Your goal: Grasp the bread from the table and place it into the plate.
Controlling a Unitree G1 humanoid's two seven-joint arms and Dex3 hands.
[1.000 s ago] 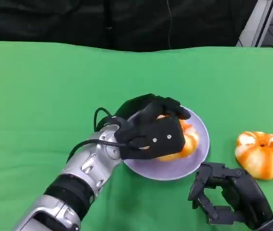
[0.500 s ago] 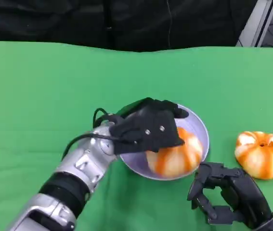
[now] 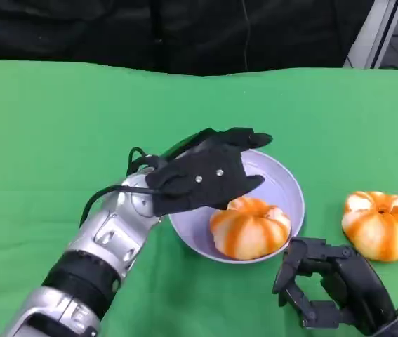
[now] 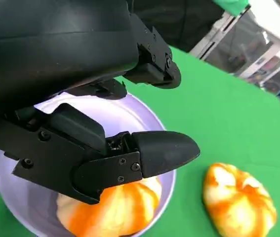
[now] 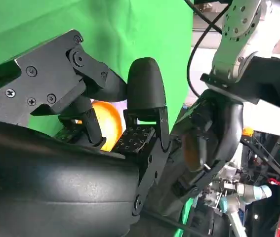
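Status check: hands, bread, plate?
Left hand open above plate. Right hand closed, idle. One bread in plate; second bread on table. Nothing obstructing.

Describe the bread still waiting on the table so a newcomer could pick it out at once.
On the green table, find the lavender round plate near the middle. Beyond its right rim lies an orange-and-white pumpkin-shaped bread, directly on the cloth. Its twin bread sits inside the plate.

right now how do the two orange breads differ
The bread in the plate lies inside the purple plate, under the left hand; the bread on the table sits on the green cloth, right of the plate, with no hand over it. Both are round, orange and white striped, similar in size.
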